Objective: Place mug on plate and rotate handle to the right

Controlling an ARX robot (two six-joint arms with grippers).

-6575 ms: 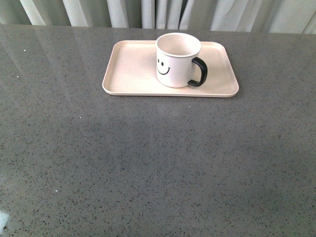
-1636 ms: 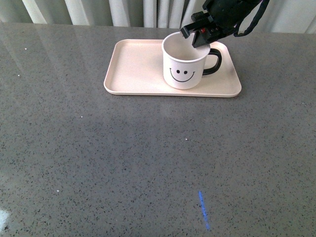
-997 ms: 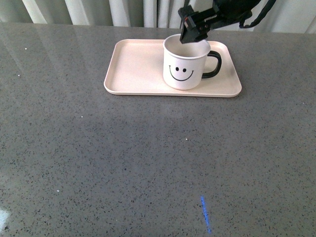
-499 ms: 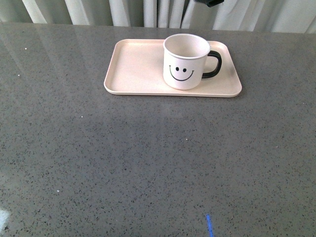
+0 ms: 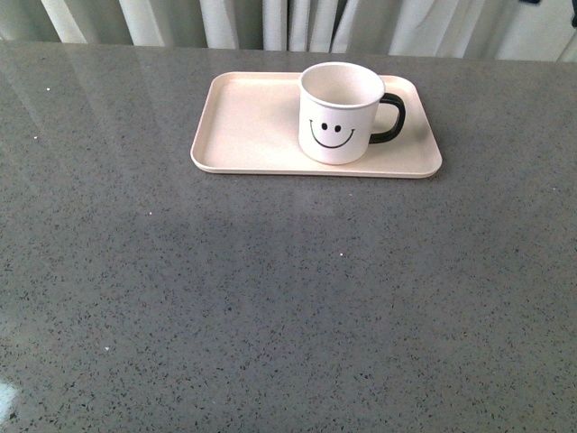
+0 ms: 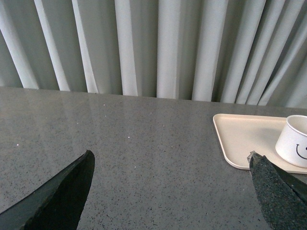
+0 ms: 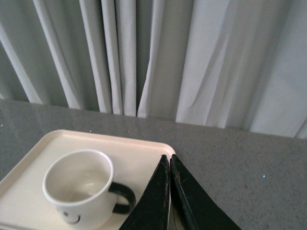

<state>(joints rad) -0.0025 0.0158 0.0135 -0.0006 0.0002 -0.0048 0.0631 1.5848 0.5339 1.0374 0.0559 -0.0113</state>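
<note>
the white cylindrical mug with a black smiley face (image 5: 340,112) stands upright on the flat pale pink-cream rectangular plate (image 5: 243,126), toward its right half, and its glossy black loop handle (image 5: 389,119) points to the right. i judge both steps are done, so the next move calls only for keeping clear. the right hand (image 7: 170,165) is closed on nothing up high, off to the right of the plate; the left hand (image 6: 168,187) is wide apart. the grey speckled stone bench (image 5: 270,298) reaches to pale pleated curtains (image 6: 158,48).

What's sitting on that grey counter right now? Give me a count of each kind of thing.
Mugs: 1, the white smiley mug with its black handle
Plates: 1, the pale plate under it
Total: 2
</note>
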